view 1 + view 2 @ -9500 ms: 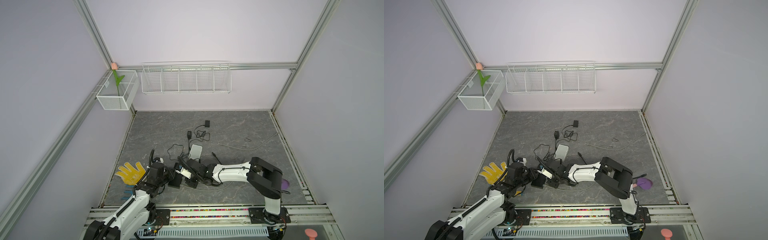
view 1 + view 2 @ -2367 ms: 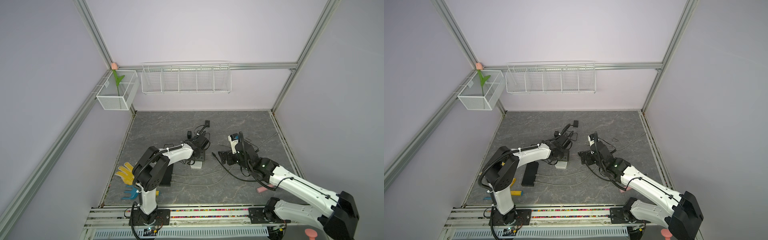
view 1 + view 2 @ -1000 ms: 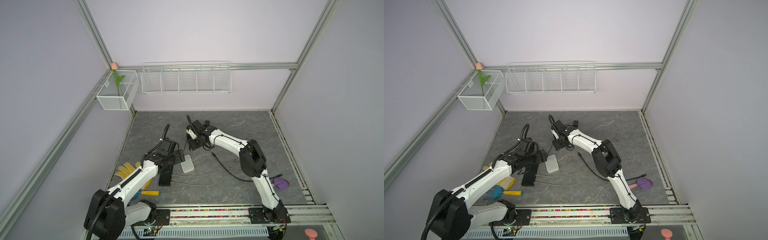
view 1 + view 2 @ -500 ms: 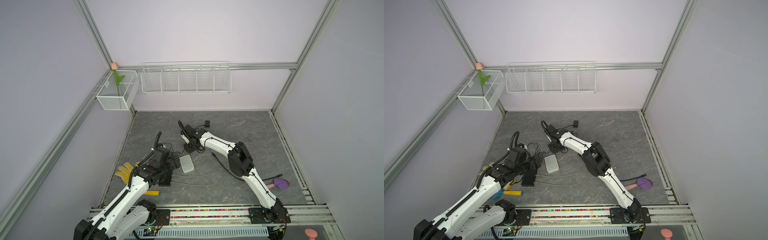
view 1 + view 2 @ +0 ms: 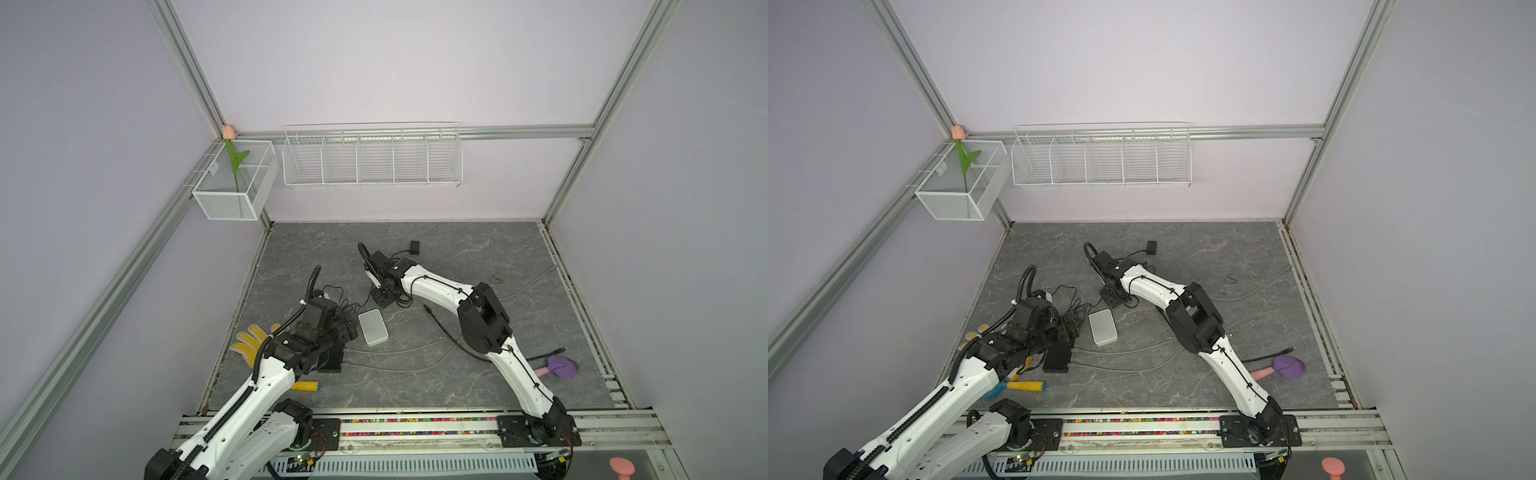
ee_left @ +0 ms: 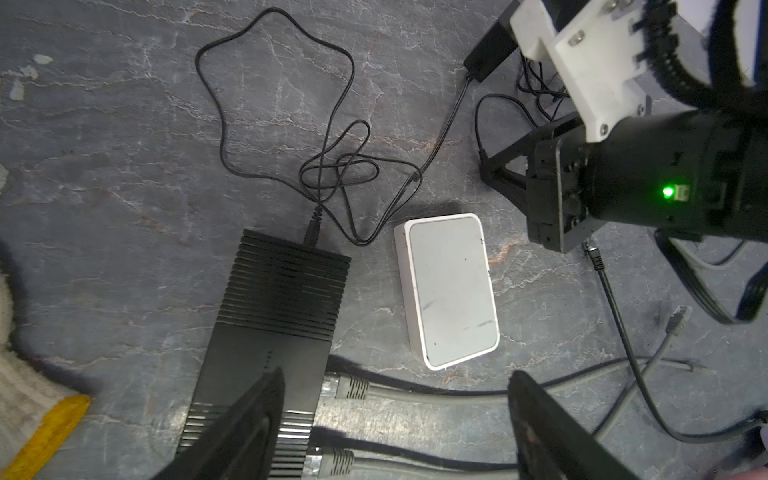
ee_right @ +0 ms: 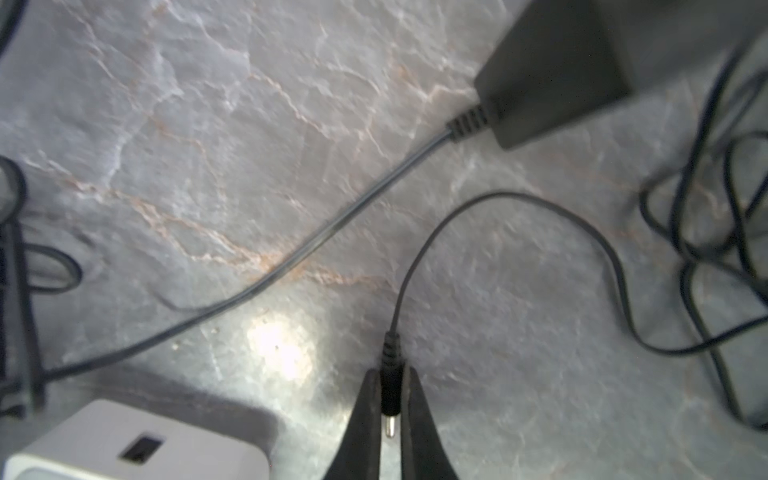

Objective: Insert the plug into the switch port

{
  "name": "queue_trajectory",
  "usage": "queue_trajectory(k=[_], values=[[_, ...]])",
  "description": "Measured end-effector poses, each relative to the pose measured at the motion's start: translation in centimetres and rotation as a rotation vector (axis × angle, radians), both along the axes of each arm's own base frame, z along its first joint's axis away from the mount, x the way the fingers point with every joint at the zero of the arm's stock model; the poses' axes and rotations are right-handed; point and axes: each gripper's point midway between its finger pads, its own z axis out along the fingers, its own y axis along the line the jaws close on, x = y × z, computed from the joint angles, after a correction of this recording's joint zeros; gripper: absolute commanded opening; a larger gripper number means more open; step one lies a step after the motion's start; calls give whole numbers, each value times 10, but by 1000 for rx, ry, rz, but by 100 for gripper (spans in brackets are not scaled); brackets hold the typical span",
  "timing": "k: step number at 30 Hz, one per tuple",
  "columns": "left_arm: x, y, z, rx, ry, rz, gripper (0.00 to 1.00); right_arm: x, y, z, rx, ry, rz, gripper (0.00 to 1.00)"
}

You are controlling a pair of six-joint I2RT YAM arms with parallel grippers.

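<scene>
The white switch (image 5: 372, 326) (image 5: 1102, 327) (image 6: 451, 286) lies flat on the grey floor, and a port (image 7: 141, 446) shows in its side in the right wrist view. My right gripper (image 7: 390, 374) (image 5: 382, 297) is shut on the black barrel plug (image 7: 390, 395), just above the floor a little behind the switch. The plug's metal tip shows between the fingers, and its thin cable loops away. My left gripper (image 6: 397, 376) (image 5: 347, 328) stands open at the switch's left, over the black box (image 6: 274, 316), holding nothing.
Two grey network cables (image 6: 351, 388) run into the black box (image 5: 328, 359). A black power adapter (image 7: 552, 70) and tangled thin cords (image 6: 340, 174) lie behind. A yellow glove (image 5: 249, 343), a yellow-handled tool (image 5: 305, 386) and a purple shovel (image 5: 561, 365) lie near the front.
My right gripper has closed on the plug behind the switch. The left arm has risen, its gripper now open wider.
</scene>
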Motion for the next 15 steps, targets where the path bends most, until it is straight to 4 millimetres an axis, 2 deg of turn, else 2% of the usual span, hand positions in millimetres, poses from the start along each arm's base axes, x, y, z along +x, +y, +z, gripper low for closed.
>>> queue_trajectory(k=[11,15], values=[[0,-3,-2,-7,11,-11,83,-44,-76,-1,-76,9,-64,9],[0,-4,-5,-7,12,-16,83,-51,-87,-1,-95,9,-78,20]])
